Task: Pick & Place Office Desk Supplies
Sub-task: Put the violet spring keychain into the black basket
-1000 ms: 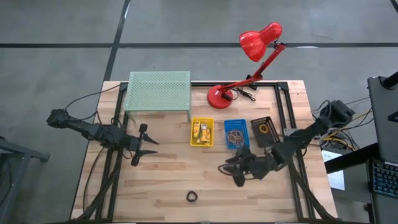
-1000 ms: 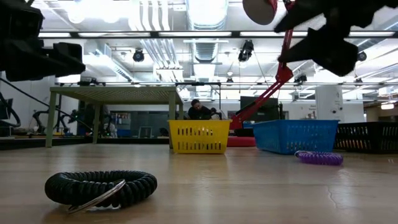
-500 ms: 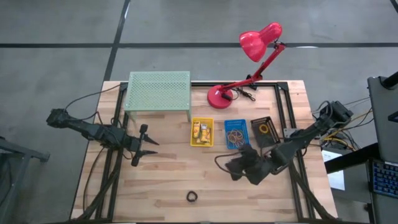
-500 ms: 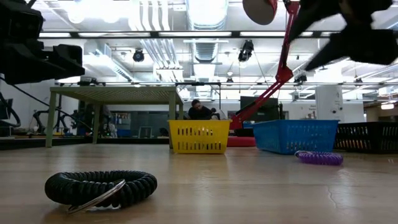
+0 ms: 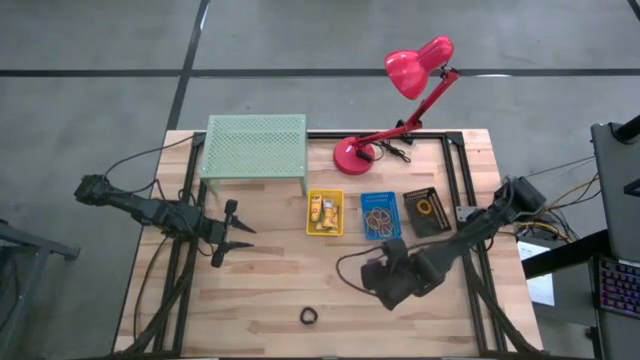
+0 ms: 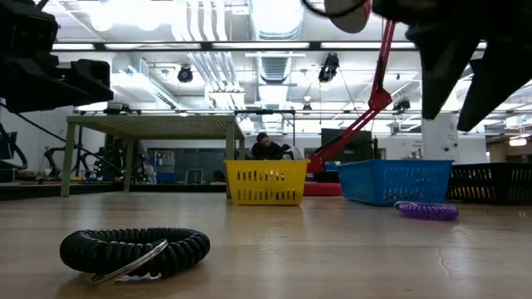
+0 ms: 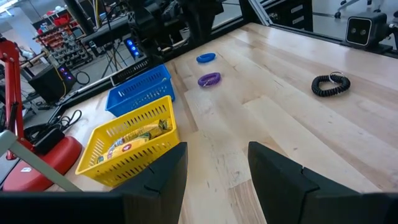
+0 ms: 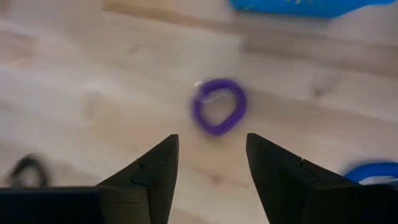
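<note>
A purple coil ring (image 8: 217,115) lies flat on the wood, and my right gripper (image 8: 211,138) hangs open above it, pointing down; in the high view the gripper (image 5: 378,276) hides the ring. A blue coil ring (image 8: 372,170) lies close by. A black coil ring (image 5: 309,317) rests near the table's near edge, large in the low view (image 6: 133,249). My left gripper (image 5: 226,240) waits open over the left part of the table. The left wrist view shows the purple ring (image 7: 209,79), the blue ring (image 7: 206,58) and the black ring (image 7: 329,84).
A yellow basket (image 5: 324,212) with packets, a blue basket (image 5: 379,215) with rubber bands and a black basket (image 5: 424,212) stand in a row at mid-table. Behind them are a pale green mesh shelf (image 5: 255,148) and a red desk lamp (image 5: 353,153).
My right arm has come down a little, and its gripper has tipped from slanting to pointing down over the purple ring. In the low view it now hangs lower. Nothing on the table has moved.
</note>
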Available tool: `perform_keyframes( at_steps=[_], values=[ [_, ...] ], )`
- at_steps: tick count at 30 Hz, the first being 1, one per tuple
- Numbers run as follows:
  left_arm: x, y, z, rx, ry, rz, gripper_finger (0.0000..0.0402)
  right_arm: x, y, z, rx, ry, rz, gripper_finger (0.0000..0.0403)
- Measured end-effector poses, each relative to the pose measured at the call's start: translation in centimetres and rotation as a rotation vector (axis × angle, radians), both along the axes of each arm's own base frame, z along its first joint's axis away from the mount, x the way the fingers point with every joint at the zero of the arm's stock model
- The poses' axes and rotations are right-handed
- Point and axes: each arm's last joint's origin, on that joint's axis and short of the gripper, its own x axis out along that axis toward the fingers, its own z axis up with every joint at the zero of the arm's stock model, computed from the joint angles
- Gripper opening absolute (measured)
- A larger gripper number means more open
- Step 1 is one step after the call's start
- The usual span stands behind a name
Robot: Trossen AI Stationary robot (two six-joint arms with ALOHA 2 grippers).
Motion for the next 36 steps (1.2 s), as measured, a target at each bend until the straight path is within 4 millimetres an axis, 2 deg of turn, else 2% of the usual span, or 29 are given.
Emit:
perform_keyframes(
  at_steps=[6, 11, 14, 24, 36],
  values=[
    [0.0, 0.0, 0.0, 0.0, 0.0, 0.0, 0.0173, 1.9, 0.1, -1.3, -0.054, 0.106, -0.021, 0.0176],
    [0.0, 0.0, 0.0, 0.001, 0.0, 0.0, 0.0173, 2.9, -1.3, -3.2, 0.029, 0.246, -0.011, 0.0176],
    [0.0, 0.0, 0.0, 0.003, 0.0, -0.001, 0.0173, 3.5, -1.7, -3.8, 0.051, 0.26, 0.012, 0.0176],
    [0.0, 0.0, 0.0, 0.003, 0.0, 0.0, 0.0173, 3.7, -2.5, -4.2, 0.048, 0.267, 0.009, 0.0176],
    [0.0, 0.0, 0.0, 0.002, 0.0, 0.0, 0.0173, 2.6, -3.4, -7.6, 0.072, 0.224, -0.034, 0.0174]
  ],
)
